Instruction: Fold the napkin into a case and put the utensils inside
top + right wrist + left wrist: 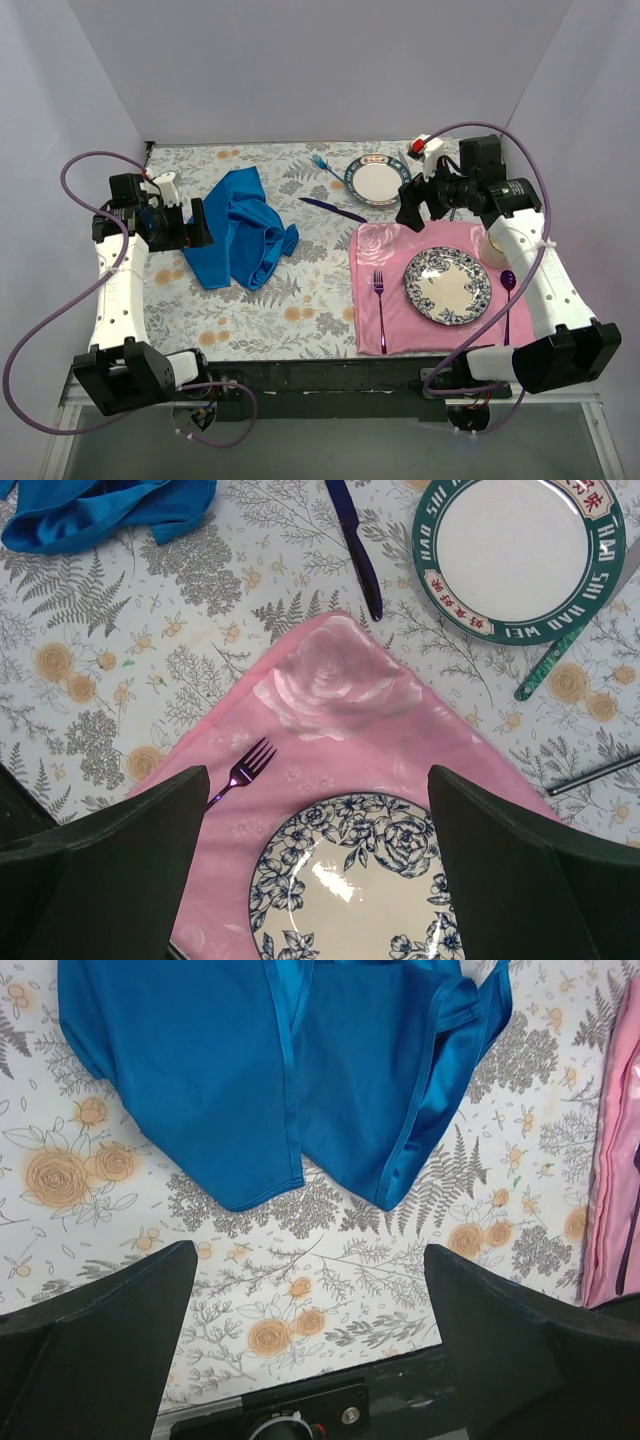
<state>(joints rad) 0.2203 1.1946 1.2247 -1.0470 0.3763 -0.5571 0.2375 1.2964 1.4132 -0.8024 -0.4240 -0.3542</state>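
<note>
The blue napkin [240, 235] lies crumpled and unfolded on the floral tablecloth at the left; the left wrist view shows its loose corners [250, 1070] just ahead. My left gripper [200, 225] hovers at its left edge, open and empty [310, 1290]. The dark purple knife [335, 209] lies between the napkin and the small plate, and shows in the right wrist view [357, 550]. The light-blue fork [325, 165] rests beyond it at the back. My right gripper [422, 208] hangs open and empty over the pink placemat's far edge [318, 820].
A pink rose placemat [385, 320] carries a blue floral plate [447, 285], a magenta fork [379, 295] and a purple spoon [507, 290]. A green-rimmed plate [377, 181] sits at the back, a teal knife [548, 660] beside it. White walls enclose the table.
</note>
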